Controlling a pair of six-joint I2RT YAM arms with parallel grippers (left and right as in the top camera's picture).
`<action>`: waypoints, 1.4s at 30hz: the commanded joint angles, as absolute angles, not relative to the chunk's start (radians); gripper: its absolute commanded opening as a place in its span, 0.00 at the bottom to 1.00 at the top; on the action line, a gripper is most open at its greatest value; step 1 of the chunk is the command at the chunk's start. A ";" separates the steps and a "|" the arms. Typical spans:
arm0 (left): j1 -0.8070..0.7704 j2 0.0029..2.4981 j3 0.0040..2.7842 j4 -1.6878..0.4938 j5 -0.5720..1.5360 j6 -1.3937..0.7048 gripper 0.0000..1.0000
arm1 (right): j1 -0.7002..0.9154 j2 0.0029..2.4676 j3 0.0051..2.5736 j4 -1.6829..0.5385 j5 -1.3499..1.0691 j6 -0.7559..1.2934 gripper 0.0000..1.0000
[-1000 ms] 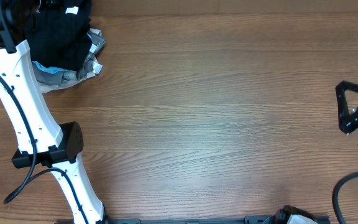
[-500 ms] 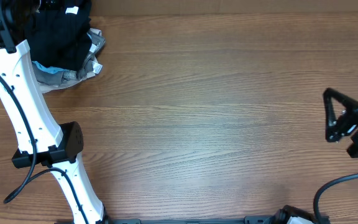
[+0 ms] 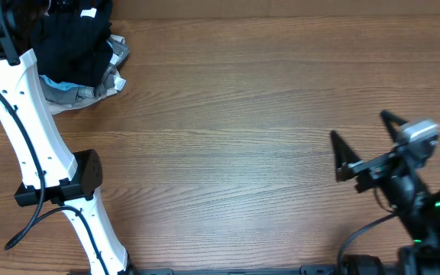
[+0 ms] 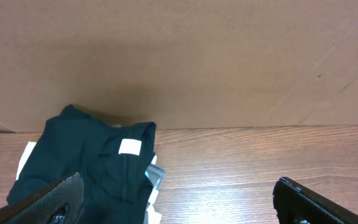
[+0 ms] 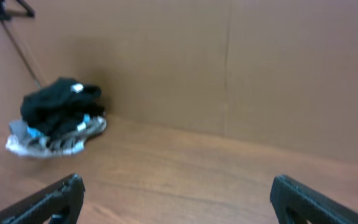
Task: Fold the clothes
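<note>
Far-left corner: clothes pile [image 3: 79,53], L arm [image 3: 40,145] alongside | R end effector [image 3: 357,124] spread

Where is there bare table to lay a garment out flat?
The whole middle of the table is bare, from the clothes pile in the far left corner across to the right gripper. Crowded only at that corner and along the left arm.
</note>
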State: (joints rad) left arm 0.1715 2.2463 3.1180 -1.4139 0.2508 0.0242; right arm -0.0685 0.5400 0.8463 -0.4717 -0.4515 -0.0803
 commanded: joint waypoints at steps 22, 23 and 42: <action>0.170 2.252 3.117 -1.411 0.259 0.011 1.00 | 0.056 0.110 0.118 0.055 -0.146 -0.075 1.00; 0.170 2.252 3.117 -1.411 0.259 0.011 1.00 | 0.056 0.105 0.109 0.055 -0.140 -0.075 1.00; 0.170 2.252 3.117 -1.411 0.259 0.011 1.00 | 0.057 0.002 0.008 -0.074 -0.131 -0.071 1.00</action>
